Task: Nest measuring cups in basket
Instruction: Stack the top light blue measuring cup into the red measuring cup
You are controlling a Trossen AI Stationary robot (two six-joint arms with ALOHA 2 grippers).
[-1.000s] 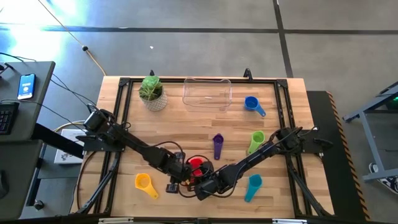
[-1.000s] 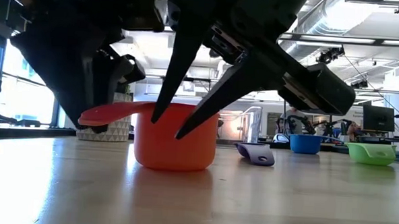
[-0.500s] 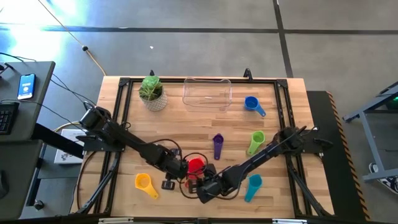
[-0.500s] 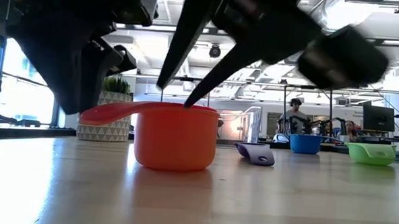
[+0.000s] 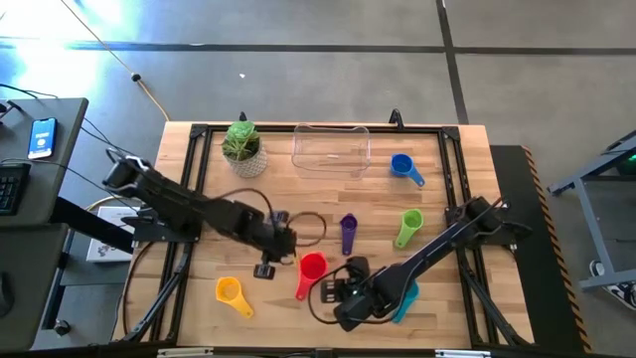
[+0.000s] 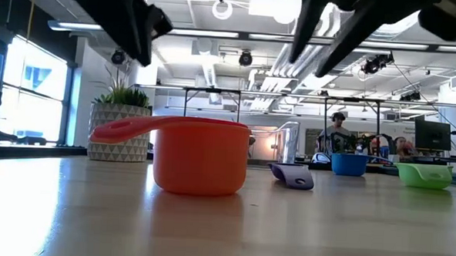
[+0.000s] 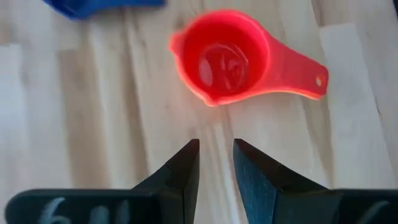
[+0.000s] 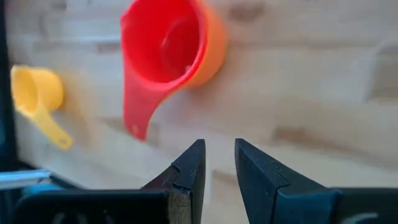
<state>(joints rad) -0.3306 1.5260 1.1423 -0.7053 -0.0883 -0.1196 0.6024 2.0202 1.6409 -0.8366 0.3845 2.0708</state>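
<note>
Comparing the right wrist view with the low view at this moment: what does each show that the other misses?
Only the right wrist view shows the yellow cup. Only the low view shows the potted plant, the purple cup, the blue cup and the green cup. Both show the red cup standing free on the table.

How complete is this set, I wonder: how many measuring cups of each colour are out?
red cup: 1
yellow cup: 1
green cup: 1
teal cup: 1
blue cup: 1
purple cup: 1
Total: 6
</note>
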